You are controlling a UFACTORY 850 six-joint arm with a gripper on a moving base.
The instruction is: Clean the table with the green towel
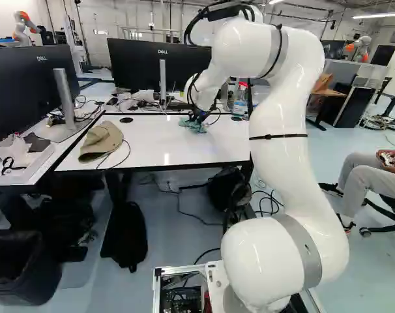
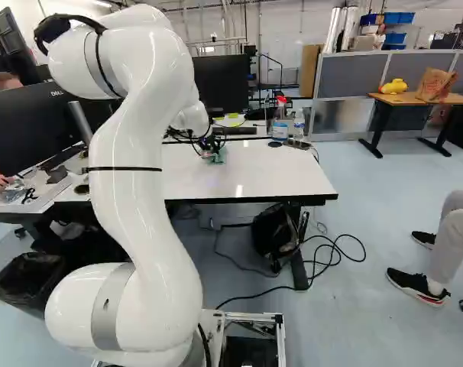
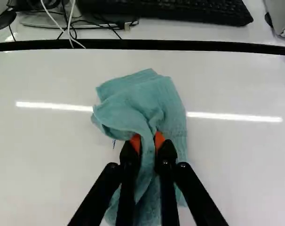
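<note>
In the left base view my gripper (image 1: 199, 117) is low over the white table (image 1: 214, 147), at the crumpled green towel (image 1: 192, 125). The wrist view shows the gripper (image 3: 148, 141) shut on the green towel (image 3: 147, 101), a fold of it pinched between the orange pads. The rest of the cloth spreads on the tabletop ahead of the fingers and beneath them. A small blue mark (image 3: 114, 143) shows on the table beside the towel.
A cap (image 1: 101, 141) with a cable lies at the table's left end. Beyond the table's far edge are a keyboard (image 3: 180, 9) and monitors (image 1: 142, 65). A spray bottle (image 2: 280, 118) and a clear bottle (image 2: 299, 124) stand at the far right. A bag (image 2: 273, 233) is below the table.
</note>
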